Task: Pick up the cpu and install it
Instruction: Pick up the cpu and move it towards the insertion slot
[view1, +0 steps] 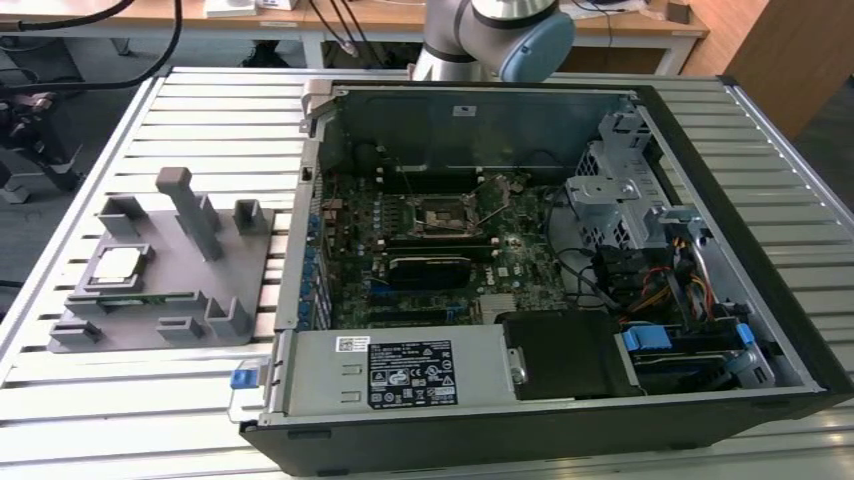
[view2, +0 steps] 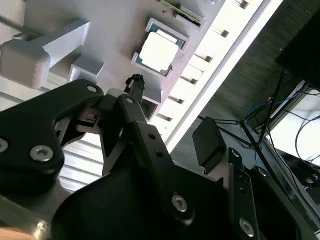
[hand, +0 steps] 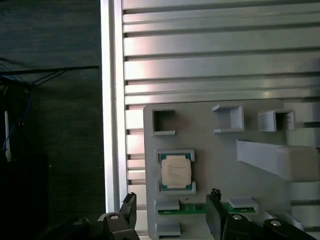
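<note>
In the exterior view, the cpu (view1: 118, 264) lies flat in a recess of a grey tray (view1: 200, 270). The tray sits on the slatted table (view1: 174, 390) at the exterior view's left. An open computer case (view1: 561, 400) fills the middle and the exterior view's right, and its black-framed socket (view1: 441, 215) lies near the frame's centre. The arm (view1: 497, 35) rises at the upper edge.

In the second wrist view, the gripper (view2: 172, 115) is spread wide with nothing between its black fingers (view2: 207, 142). The cpu (view2: 159, 50) lies beyond them in the tray (view2: 110, 30), apart from both.

In the first wrist view, the cpu (hand: 175, 171) rests in its recess. A green memory stick (hand: 197, 209) lies just beside it, and the gripper (hand: 171, 212) hangs spread near both.
</note>
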